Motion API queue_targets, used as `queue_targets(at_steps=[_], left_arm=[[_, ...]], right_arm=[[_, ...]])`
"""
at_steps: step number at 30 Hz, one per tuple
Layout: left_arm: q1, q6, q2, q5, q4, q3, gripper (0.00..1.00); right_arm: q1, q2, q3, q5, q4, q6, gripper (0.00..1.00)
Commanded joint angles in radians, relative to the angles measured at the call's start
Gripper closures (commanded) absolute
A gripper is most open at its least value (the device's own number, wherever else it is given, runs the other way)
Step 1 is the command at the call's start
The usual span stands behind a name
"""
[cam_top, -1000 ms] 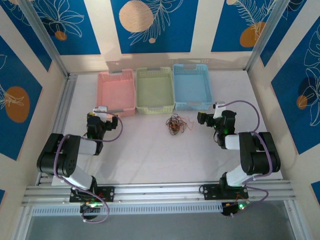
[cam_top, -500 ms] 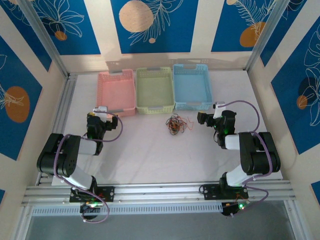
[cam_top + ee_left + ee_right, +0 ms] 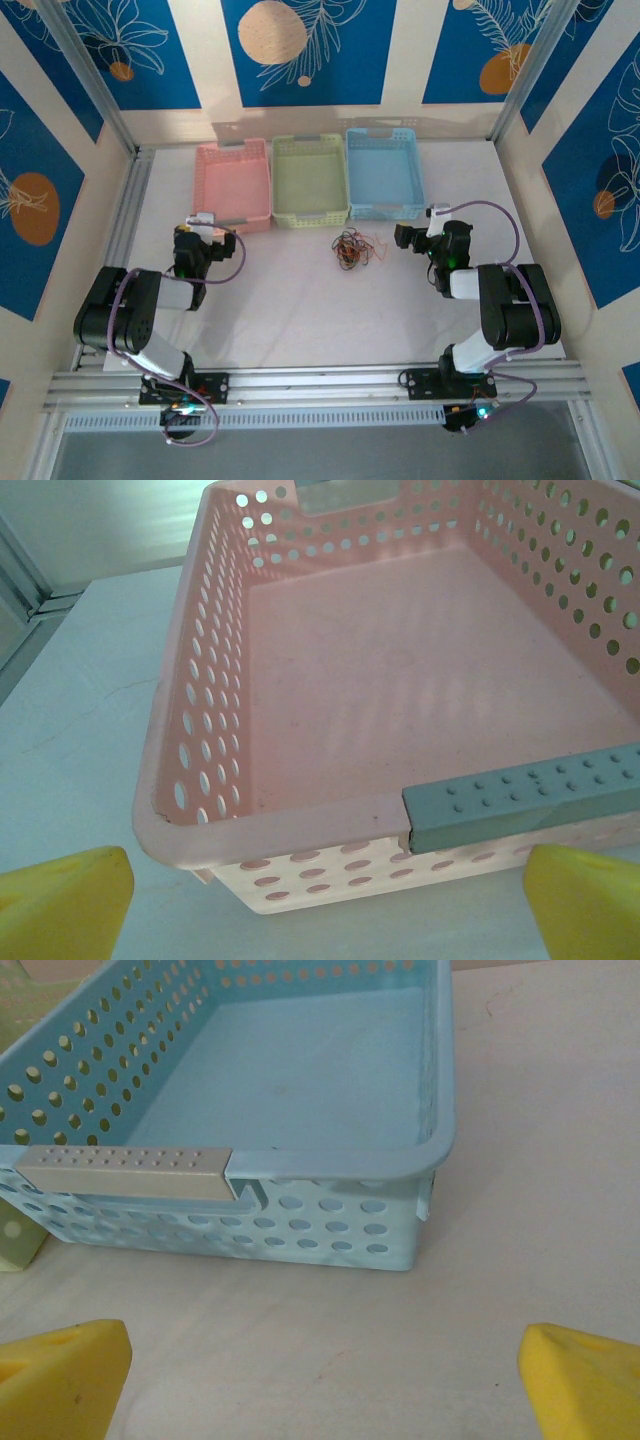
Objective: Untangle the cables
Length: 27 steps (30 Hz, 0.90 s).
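The cables [image 3: 352, 248] lie as a small clump of black and orange-red wires on the white table, just in front of the green and blue baskets. My left gripper [image 3: 204, 226] rests low at the left, well apart from the clump. It is open and faces the near wall of the pink basket [image 3: 280, 825], its yellow fingertips [image 3: 62, 900] spread wide with nothing between them. My right gripper [image 3: 411, 236] sits to the right of the clump, open as well. It faces the near corner of the blue basket [image 3: 340, 1163], with bare table between its fingertips [image 3: 585, 1380].
Three perforated baskets stand side by side at the back: pink [image 3: 233, 180], green [image 3: 311, 139] and blue [image 3: 384, 132]. A corner of the green basket [image 3: 14, 1242] shows at the left of the right wrist view. Metal frame rails [image 3: 120, 230] border the table.
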Motion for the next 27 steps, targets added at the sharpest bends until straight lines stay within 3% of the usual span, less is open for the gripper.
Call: queue_targets(at_steps=[1, 11, 15, 18, 22, 24, 27], left_arm=[[0.012, -0.007, 0.002, -0.004, 0.002, 0.011, 0.00], [0.012, -0.005, 0.002, -0.005, 0.005, 0.010, 0.00], [-0.003, 0.010, -0.013, -0.022, 0.045, -0.016, 0.00], [-0.028, 0.029, -0.110, -0.065, -0.032, -0.017, 0.00], [-0.070, 0.043, -0.286, -0.127, -0.193, 0.005, 0.00], [-0.074, -0.066, -0.380, -0.142, -0.238, 0.006, 0.00], [-0.075, -0.194, -0.527, -0.070, -0.441, 0.055, 0.00]], right_arm=[[-0.003, -0.007, 0.016, -0.016, 0.005, -0.016, 0.01], [-0.014, -0.007, 0.018, -0.036, 0.002, -0.009, 0.01], [0.007, -0.017, 0.021, 0.014, -0.005, -0.018, 0.01], [0.051, -0.130, 0.065, 0.118, -0.166, -0.033, 0.01], [0.106, -0.290, 0.010, 0.214, -0.162, -0.040, 0.01], [0.109, -0.385, 0.025, 0.195, -0.240, 0.004, 0.01], [0.100, -0.497, 0.091, 0.218, -0.398, 0.166, 0.01]])
